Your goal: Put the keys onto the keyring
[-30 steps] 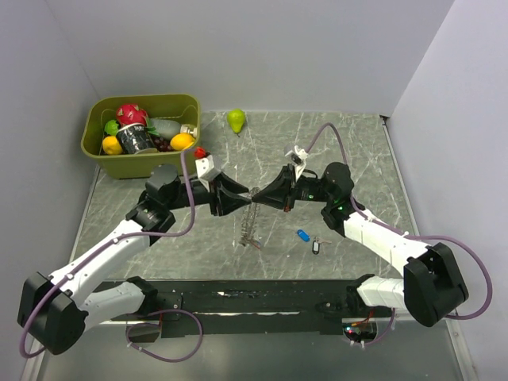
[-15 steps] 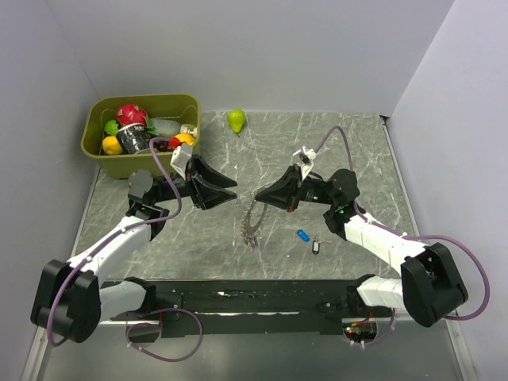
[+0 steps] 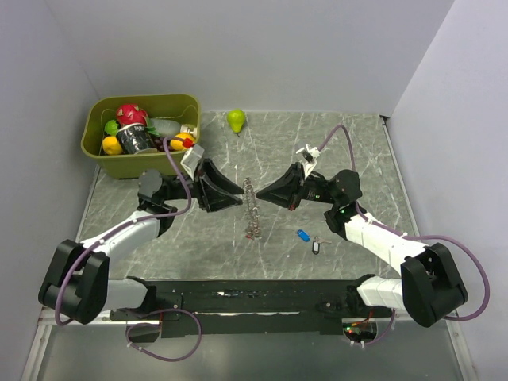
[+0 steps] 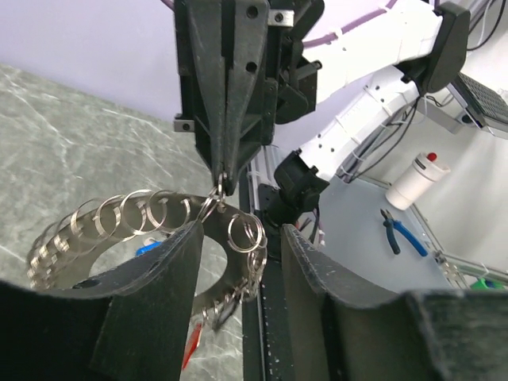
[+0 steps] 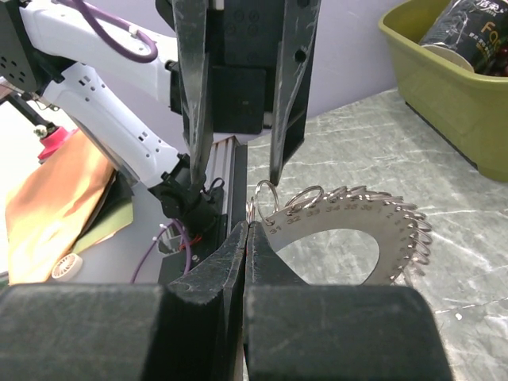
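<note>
The keyring (image 3: 252, 208) hangs edge-on between the two grippers, above the table. My right gripper (image 3: 260, 193) is shut on its top rim; its closed jaws (image 5: 248, 226) pinch the toothed ring (image 5: 361, 230) near the small split rings. My left gripper (image 3: 238, 194) is open and empty just left of the ring, its jaws (image 4: 240, 232) apart with the ring (image 4: 119, 230) in front of them. A red-tagged key (image 4: 190, 355) dangles from the ring's lower edge. A blue-tagged key (image 3: 302, 235) and a dark-tagged key (image 3: 316, 248) lie on the table to the right.
A green bin (image 3: 95, 135) full of fruit and a can stands at the back left. A green pear (image 3: 236, 119) lies at the back centre. The black rail (image 3: 254, 298) runs along the near edge.
The left gripper has stayed open and moved only a little. The ring has swung from tilted to edge-on, hanging from the right gripper alone.
</note>
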Controlling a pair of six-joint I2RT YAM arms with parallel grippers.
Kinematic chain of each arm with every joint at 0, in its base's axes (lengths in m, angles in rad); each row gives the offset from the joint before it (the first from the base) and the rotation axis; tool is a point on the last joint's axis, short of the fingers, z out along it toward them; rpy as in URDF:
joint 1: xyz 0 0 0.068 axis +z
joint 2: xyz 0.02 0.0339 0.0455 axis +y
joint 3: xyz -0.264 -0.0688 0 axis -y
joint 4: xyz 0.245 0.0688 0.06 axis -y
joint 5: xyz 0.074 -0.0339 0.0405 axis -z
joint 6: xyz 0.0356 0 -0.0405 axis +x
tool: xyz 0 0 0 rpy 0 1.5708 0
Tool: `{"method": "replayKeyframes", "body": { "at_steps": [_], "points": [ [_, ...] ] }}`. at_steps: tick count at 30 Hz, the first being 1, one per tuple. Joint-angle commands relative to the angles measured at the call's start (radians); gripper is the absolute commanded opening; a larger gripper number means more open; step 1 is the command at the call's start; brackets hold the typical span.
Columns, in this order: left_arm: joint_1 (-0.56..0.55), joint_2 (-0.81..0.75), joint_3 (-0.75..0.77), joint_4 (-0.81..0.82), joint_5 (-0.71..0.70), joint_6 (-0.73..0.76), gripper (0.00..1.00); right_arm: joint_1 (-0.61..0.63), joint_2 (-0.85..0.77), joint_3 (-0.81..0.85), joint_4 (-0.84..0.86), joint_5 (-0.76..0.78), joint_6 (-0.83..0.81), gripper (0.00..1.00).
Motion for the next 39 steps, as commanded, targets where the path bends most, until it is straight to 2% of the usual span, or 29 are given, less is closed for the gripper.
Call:
{"method": "replayKeyframes", "body": {
  "at_steps": [1, 4, 12, 19, 31, 34, 39],
  "points": [
    [-0.038, 0.009, 0.047, -0.030, -0.005, 0.078, 0.48, -0.007, -0.024, 0.014, 0.096, 0.005, 0.006, 0.00],
    [-0.051, 0.029, 0.061, -0.034, -0.005, 0.083, 0.44, -0.005, -0.018, 0.019, 0.099, 0.005, 0.012, 0.00],
    [-0.055, 0.049, 0.062, -0.055, -0.050, 0.114, 0.43, -0.007, -0.010, 0.017, 0.105, -0.001, 0.018, 0.00],
    [-0.060, 0.089, 0.062, 0.058, -0.056, 0.045, 0.37, -0.007, -0.003, 0.020, 0.113, -0.006, 0.024, 0.00],
    [-0.089, 0.086, 0.087, 0.025, -0.068, 0.083, 0.34, -0.005, 0.011, 0.016, 0.116, -0.004, 0.026, 0.00],
    [-0.095, 0.087, 0.099, -0.010, -0.064, 0.103, 0.28, -0.005, 0.016, 0.016, 0.122, -0.004, 0.029, 0.00],
    [-0.110, 0.093, 0.108, -0.032, -0.059, 0.123, 0.12, -0.004, 0.019, 0.017, 0.128, -0.006, 0.034, 0.00]
  ]
}}
